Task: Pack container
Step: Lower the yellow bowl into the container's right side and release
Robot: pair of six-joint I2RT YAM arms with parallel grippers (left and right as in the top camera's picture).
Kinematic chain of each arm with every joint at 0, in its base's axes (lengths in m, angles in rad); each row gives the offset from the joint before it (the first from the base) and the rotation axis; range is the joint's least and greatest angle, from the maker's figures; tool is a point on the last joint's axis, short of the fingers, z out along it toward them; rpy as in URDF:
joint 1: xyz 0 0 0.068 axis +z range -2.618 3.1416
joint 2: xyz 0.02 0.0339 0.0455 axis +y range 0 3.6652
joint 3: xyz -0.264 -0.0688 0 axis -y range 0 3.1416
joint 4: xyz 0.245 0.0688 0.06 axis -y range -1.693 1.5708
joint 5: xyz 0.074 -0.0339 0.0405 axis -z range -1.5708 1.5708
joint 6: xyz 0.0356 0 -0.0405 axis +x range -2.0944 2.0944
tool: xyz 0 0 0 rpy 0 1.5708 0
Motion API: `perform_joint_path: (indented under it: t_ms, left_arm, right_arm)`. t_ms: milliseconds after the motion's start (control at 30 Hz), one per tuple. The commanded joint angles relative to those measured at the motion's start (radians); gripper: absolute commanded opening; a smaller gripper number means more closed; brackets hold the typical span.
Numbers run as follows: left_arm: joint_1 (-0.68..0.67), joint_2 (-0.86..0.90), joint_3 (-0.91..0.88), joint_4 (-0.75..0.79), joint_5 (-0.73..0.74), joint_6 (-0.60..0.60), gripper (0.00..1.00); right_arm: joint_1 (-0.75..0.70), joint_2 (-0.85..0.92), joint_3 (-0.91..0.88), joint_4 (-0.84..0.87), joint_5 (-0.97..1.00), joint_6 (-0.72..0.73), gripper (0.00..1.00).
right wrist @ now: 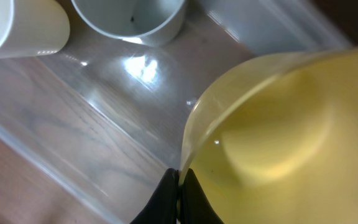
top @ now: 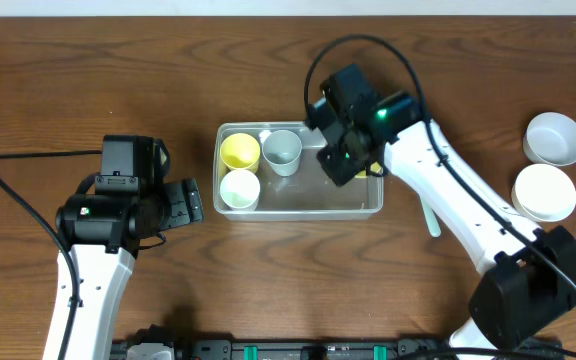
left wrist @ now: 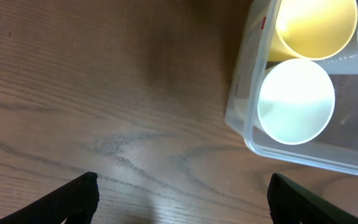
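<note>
The clear plastic container (top: 363, 207) sits mid-table. Inside at its left end stand a yellow cup (top: 239, 151), a white cup (top: 239, 188) and a grey cup (top: 282, 150). My right gripper (top: 346, 160) is over the container's right half, shut on the rim of a yellow bowl (right wrist: 278, 137), which it holds well above the container floor (right wrist: 104, 124); the overhead view hides most of the bowl under the arm. My left gripper (left wrist: 182, 199) is open and empty over bare table left of the container (left wrist: 241, 81), near the white cup (left wrist: 295, 99).
A grey bowl (top: 555, 137) and a white bowl (top: 545, 192) sit at the right of the table. A pale green utensil (top: 430, 220) lies partly under the right arm. Brown wood table (top: 68, 80) all round.
</note>
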Motion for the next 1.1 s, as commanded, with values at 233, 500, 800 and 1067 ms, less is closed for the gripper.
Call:
perform_joint_path:
  t_ms: [233,500,800,1067]
  left_arm:
    - [0.004,-0.001,0.0,0.001,0.003,-0.01,0.87]
    - [0.004,-0.001,0.0,0.0,0.003,-0.01,0.87]
    - [0.004,-0.001,0.0,0.001,0.003,-0.01,0.87]
    - [0.004,-0.001,0.0,0.001,0.003,-0.01,0.87]
  right_arm:
    - [0.004,0.005,-0.105,0.106,0.043,-0.061,0.02]
    - [0.005,0.005,-0.105,0.142,0.046,-0.061,0.33]
    - [0.005,0.005,-0.105,0.139,0.046,-0.061,0.5]
    - [0.004,0.005,-0.11,0.121,0.046,-0.061,0.22]
